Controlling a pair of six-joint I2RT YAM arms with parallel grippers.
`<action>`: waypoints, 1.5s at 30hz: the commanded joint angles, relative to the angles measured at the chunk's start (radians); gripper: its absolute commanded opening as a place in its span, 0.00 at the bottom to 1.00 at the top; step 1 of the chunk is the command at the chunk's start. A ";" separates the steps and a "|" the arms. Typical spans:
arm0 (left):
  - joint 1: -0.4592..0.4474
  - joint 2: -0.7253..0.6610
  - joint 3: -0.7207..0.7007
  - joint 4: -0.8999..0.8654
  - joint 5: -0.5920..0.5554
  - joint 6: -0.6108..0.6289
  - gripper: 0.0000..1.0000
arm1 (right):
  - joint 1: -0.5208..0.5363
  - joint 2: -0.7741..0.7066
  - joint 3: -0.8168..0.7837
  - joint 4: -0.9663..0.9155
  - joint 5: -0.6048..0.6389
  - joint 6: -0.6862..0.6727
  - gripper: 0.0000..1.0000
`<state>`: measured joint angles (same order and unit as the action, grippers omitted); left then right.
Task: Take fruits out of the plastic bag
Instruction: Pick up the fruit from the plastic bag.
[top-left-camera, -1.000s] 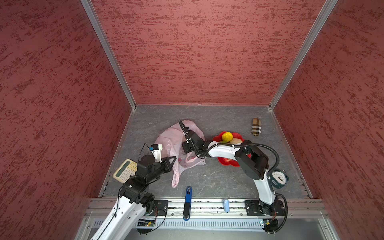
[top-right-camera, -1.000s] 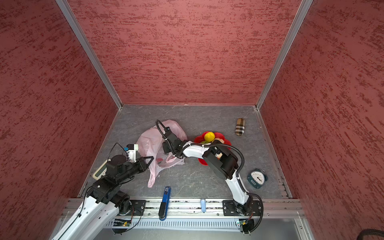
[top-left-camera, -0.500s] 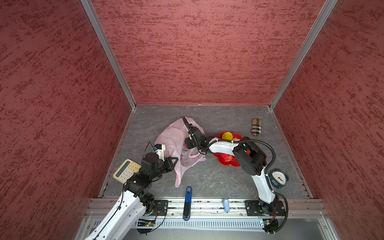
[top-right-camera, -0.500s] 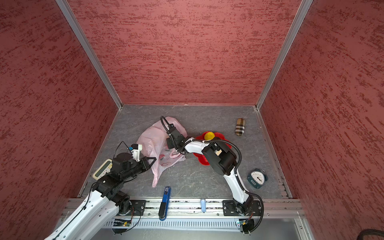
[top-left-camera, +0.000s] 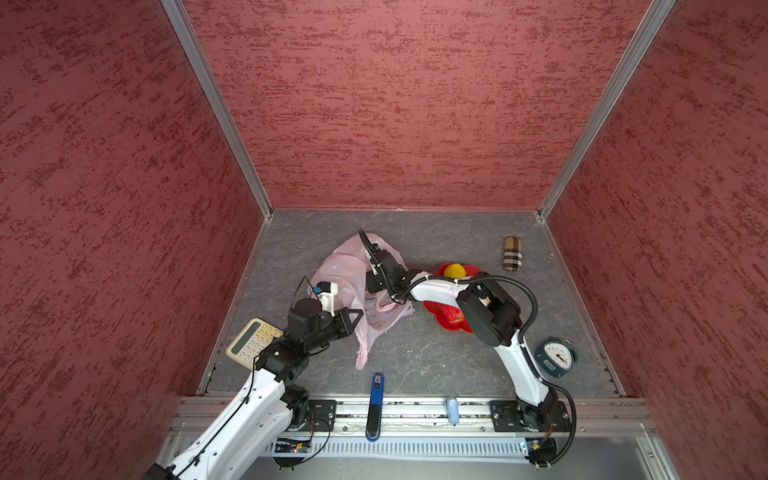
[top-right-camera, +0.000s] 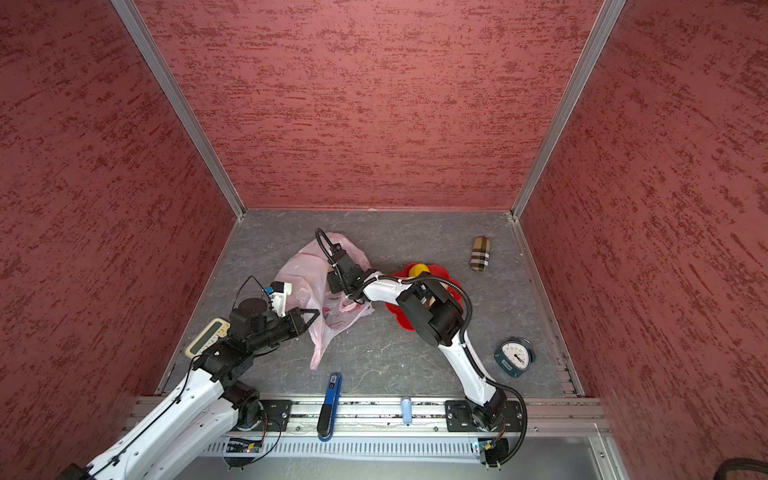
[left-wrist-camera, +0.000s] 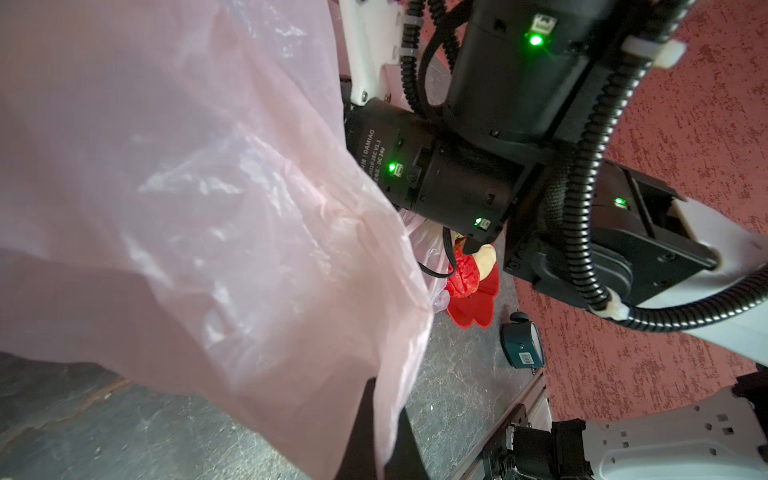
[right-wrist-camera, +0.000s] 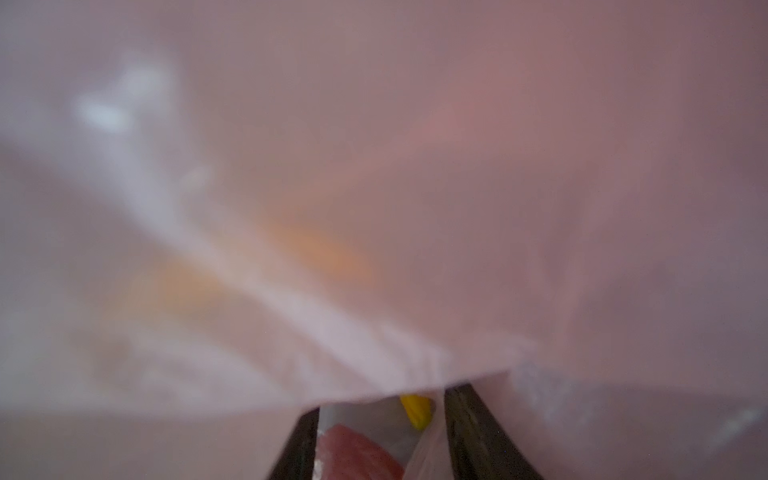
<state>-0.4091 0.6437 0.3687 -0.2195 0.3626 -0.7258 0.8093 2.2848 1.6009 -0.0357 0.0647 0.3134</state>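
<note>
Left gripper (top-left-camera: 357, 315) is pinched together on a fold of the plastic bag (top-left-camera: 347, 266) in both top views, holding its edge up, while the right gripper (top-left-camera: 376, 293) sits in the bag's mouth just past that pinch. Beside the right gripper's wrist, on the side away from the left one, lies one red plate (top-left-camera: 431, 308) with one yellow round fruit (top-left-camera: 454, 271) and one red bumpy fruit (top-left-camera: 454, 314) showing. From the left wrist, the bag runs between the closed fingers, and beyond the right arm one beige fruit (left-wrist-camera: 611, 257) shows next to the red one. With a green one seen on the plate just before, that makes at least four fruits out, one bag and two grippers. From the right wrist, the fingers stand apart with loose bag plastic draped across them and one yellow fruit tip (right-wrist-camera: 415, 409) in the gap. Blurred orange patches behind the plastic cannot be counted. The likely trouble is that closing now would probably catch plastic together with fruit. Withdrawing then could drag the bag out of the left pinch or tear it.
</note>
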 joint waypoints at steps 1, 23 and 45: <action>-0.004 0.019 0.022 0.051 0.041 0.019 0.00 | -0.014 0.025 0.041 -0.015 0.007 -0.014 0.50; 0.007 0.108 0.021 0.138 0.082 0.017 0.00 | -0.031 0.106 0.123 -0.073 -0.059 -0.039 0.35; 0.155 0.150 0.059 0.145 0.015 0.008 0.00 | -0.022 -0.229 -0.112 -0.033 -0.187 -0.071 0.04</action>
<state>-0.2581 0.8116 0.4156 -0.0677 0.4061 -0.7277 0.7826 2.1353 1.5036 -0.0666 -0.0605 0.2703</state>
